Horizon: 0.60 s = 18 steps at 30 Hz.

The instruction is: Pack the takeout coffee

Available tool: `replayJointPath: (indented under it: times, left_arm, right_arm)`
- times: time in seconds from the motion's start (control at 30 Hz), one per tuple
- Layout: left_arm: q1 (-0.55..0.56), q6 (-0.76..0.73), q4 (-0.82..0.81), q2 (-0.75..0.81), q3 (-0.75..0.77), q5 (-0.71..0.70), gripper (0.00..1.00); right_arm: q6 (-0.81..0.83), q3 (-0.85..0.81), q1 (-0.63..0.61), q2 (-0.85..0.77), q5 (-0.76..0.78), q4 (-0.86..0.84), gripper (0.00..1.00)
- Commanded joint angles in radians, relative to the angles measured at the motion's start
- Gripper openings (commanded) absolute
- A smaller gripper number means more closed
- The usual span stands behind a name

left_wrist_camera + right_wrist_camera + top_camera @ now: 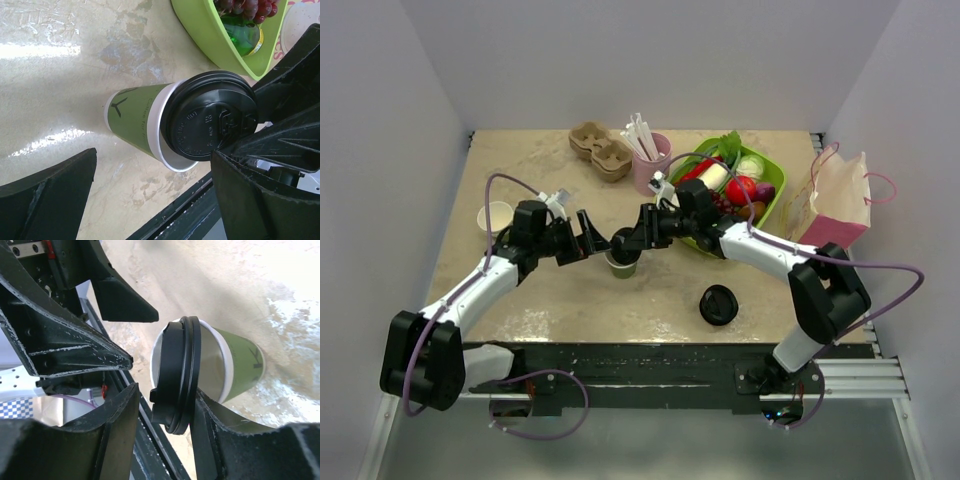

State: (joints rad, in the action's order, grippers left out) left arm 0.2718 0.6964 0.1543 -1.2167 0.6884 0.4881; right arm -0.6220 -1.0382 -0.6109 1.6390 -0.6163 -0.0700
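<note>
While the takeout coffee cup [135,122] stands mid-desk [540,300] between both arms, I see its black lid [207,122] tilted on the rim, not seated. My right claw [165,410] straddles the lid, jaws half apart, with a gap on one side. Beside the cup, my left claw [590,238] gapes wide, holding nothing.

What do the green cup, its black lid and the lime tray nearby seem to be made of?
The cup looks like paper: matte olive print, white rolled rim. The lid is probably moulded plastic: black, faint sheen, embossed lettering. The tray seems plastic too: smooth, glossy lime wall.
</note>
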Motion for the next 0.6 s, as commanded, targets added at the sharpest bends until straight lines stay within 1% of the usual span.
replayJointPath:
  times: [0.0,0.2,0.33,0.37,0.57]
  left_arm:
    - [0.009,0.008,-0.055,-0.004,0.003,0.024,1.0]
    - [0.01,0.009,-0.056,-0.009,0.007,0.026,1.0]
    - [0.014,0.014,-0.059,-0.012,0.008,0.032,1.0]
    - [0.014,0.015,-0.059,-0.01,0.008,0.033,1.0]
    - [0.02,0.052,-0.102,-0.014,-0.007,0.067,0.99]
  right_arm:
    - [0.044,-0.029,0.002,-0.065,0.058,0.038,0.47]
    - [0.053,-0.034,0.003,-0.084,0.066,0.059,0.49]
    - [0.064,-0.049,0.002,-0.088,0.111,0.108,0.5]
    - [0.07,-0.054,0.003,-0.088,0.143,0.122,0.5]
    - [0.068,-0.06,0.003,-0.071,0.181,0.154,0.5]
